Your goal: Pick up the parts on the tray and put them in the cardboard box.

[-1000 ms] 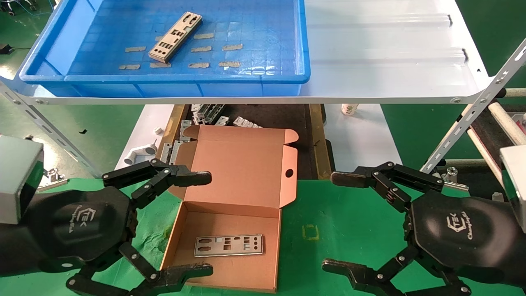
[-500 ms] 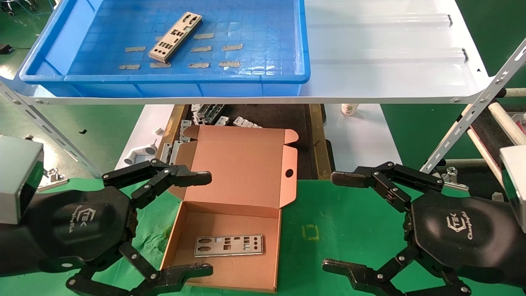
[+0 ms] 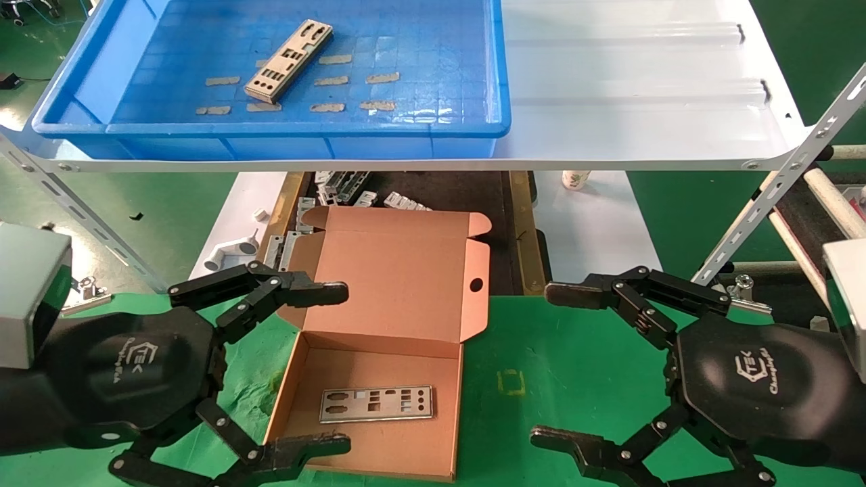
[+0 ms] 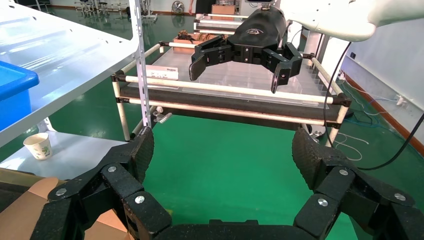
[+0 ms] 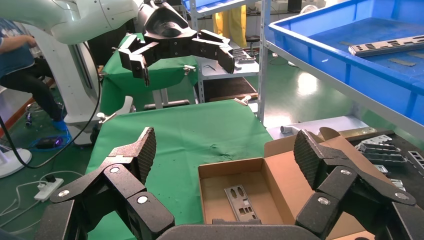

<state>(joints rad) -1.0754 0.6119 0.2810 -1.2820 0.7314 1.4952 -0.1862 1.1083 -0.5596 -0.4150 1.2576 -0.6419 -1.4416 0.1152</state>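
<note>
One silver-grey punched plate (image 3: 289,59) lies at an angle in the blue tray (image 3: 433,125) on the white shelf; it also shows in the right wrist view (image 5: 387,46). A second plate (image 3: 376,404) lies flat in the open cardboard box (image 3: 406,284), also seen from the right wrist (image 5: 240,202). My left gripper (image 3: 338,368) is open and empty, at the box's left side. My right gripper (image 3: 551,365) is open and empty over the green mat, right of the box.
The white metal shelf (image 3: 643,101) overhangs the far side. Chunky grey brackets (image 3: 352,193) lie behind the box's lid. A paper cup (image 3: 575,179) stands below the shelf. A slanted shelf strut (image 3: 778,182) crosses at the right. A green mat (image 3: 582,379) covers the table.
</note>
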